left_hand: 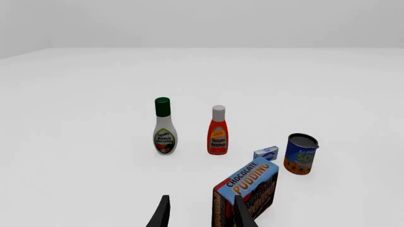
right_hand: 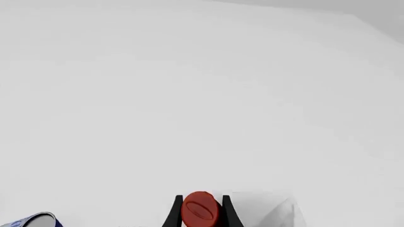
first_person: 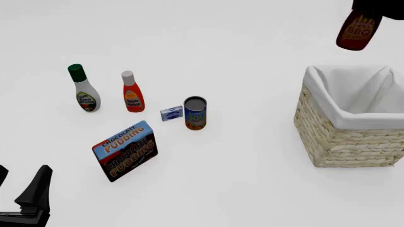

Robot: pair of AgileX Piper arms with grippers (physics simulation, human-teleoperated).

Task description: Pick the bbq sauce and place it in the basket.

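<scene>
The bbq sauce (first_person: 357, 30), a dark red-brown bottle with a BBQ label, hangs in the air at the far right, above and just behind the basket's (first_person: 341, 137) back rim. My right gripper (first_person: 367, 10) is shut on its upper part. In the right wrist view the red cap (right_hand: 200, 209) sits between the two black fingers. The straw-coloured basket stands at the right with white cloth folded over its rim. My left gripper (first_person: 19, 189) is open and holds nothing, low at the near left corner. Its fingers (left_hand: 162, 215) show in the left wrist view.
On the left half stand a white ranch bottle with a green cap (first_person: 84, 90), an orange ketchup bottle (first_person: 132, 93), a small blue box (first_person: 171, 113), a soup can (first_person: 195, 113) and a chocolate pudding box (first_person: 125, 150).
</scene>
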